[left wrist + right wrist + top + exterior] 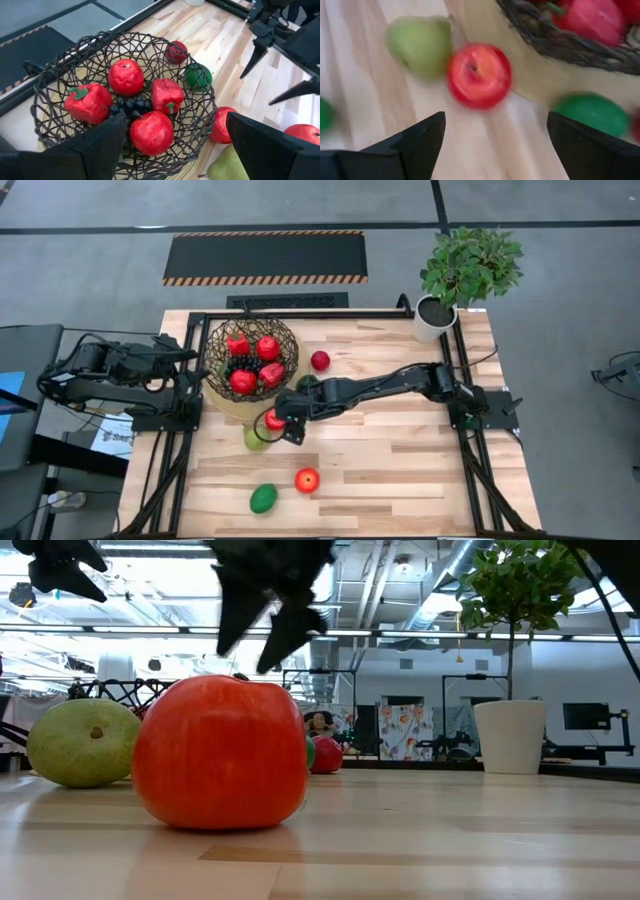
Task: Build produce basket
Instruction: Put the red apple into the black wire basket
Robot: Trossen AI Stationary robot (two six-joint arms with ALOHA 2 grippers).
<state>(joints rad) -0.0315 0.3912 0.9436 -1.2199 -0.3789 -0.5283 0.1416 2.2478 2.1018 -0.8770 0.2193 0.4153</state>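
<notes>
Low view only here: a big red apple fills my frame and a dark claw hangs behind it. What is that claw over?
Observer: That is the right claw, open over a different red apple that lies on the table beside the basket.
Operator: Anything in the basket?
Observer: Two apples, two red peppers and a grape bunch.
Operator: And the left arm?
Observer: The left claw waits open at the basket's other side.
</notes>
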